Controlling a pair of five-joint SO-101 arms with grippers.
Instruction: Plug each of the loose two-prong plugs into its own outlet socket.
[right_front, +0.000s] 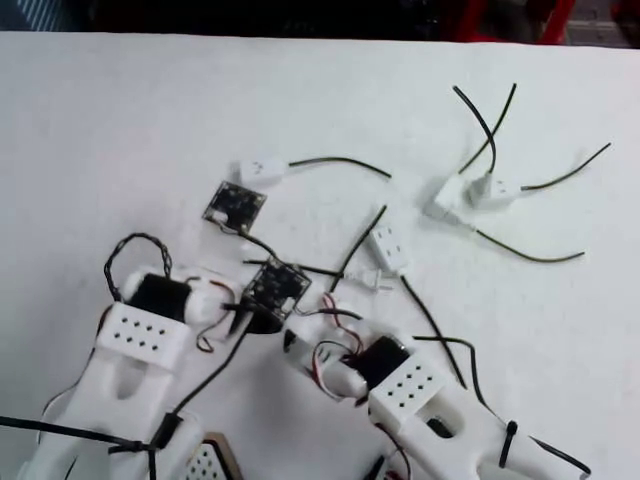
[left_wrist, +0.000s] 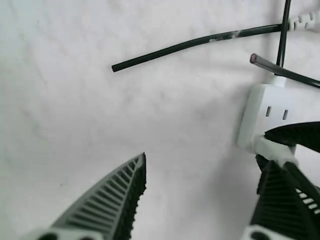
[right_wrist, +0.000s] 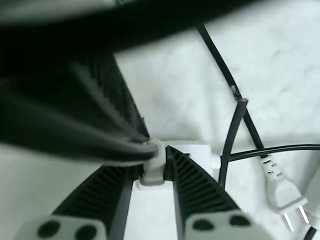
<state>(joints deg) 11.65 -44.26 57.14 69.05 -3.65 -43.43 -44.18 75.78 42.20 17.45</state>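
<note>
Extends both arms from the near side, left arm (right_front: 140, 345) and right arm (right_front: 410, 390) angled inward, wrists close together. Holds left gripper (left_wrist: 202, 157) spread wide, fingers well apart. Clamps right gripper (right_wrist: 153, 156) narrowly on small white piece (right_wrist: 151, 175), one left finger crossing close above it.

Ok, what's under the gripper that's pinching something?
A white outlet socket lies under the right gripper, which pinches a small white piece, maybe a plug. Its fingers hide any prongs.
</note>
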